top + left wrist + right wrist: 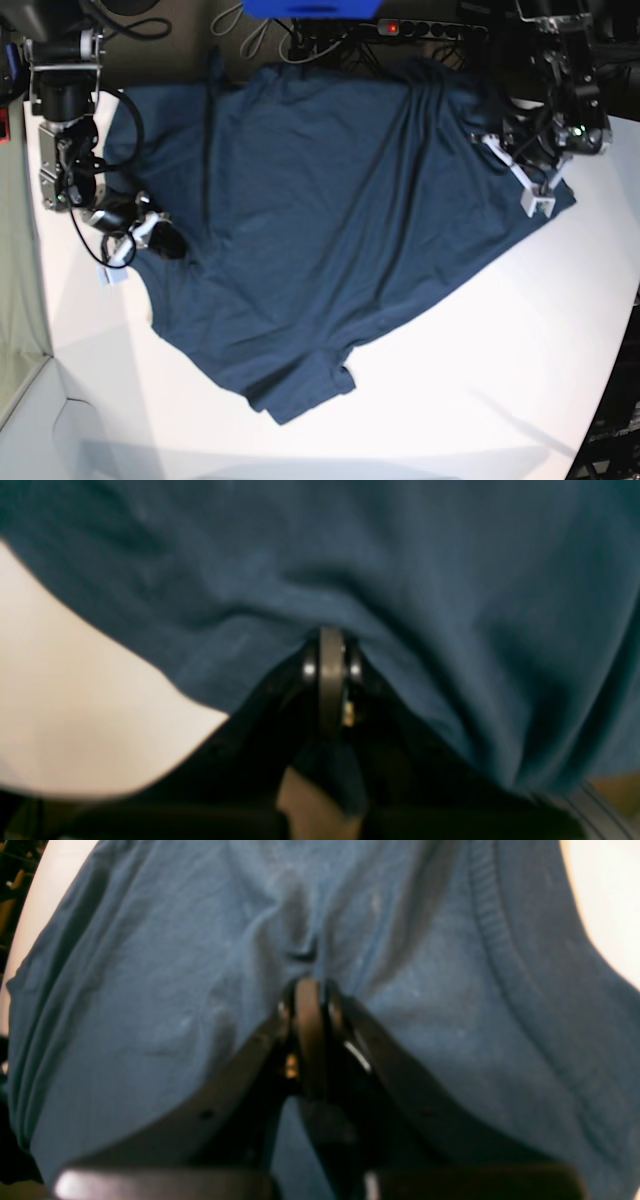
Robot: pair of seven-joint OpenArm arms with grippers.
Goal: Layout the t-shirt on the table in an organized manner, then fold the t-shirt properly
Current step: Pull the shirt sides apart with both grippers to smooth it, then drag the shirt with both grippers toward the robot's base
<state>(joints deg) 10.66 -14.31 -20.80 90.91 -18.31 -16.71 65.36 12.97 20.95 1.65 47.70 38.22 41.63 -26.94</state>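
The plain dark navy-blue cotton t-shirt lies spread but skewed and rumpled across the far half of the large smooth white tabletop, one sleeve pointing toward the near edge. The left claw is clenched on a pinch of fabric at one side edge, and the right claw is clenched on cloth beside the ribbed neckband. Gripping opposite sides likely lets the arms pull it taut and square it before folding
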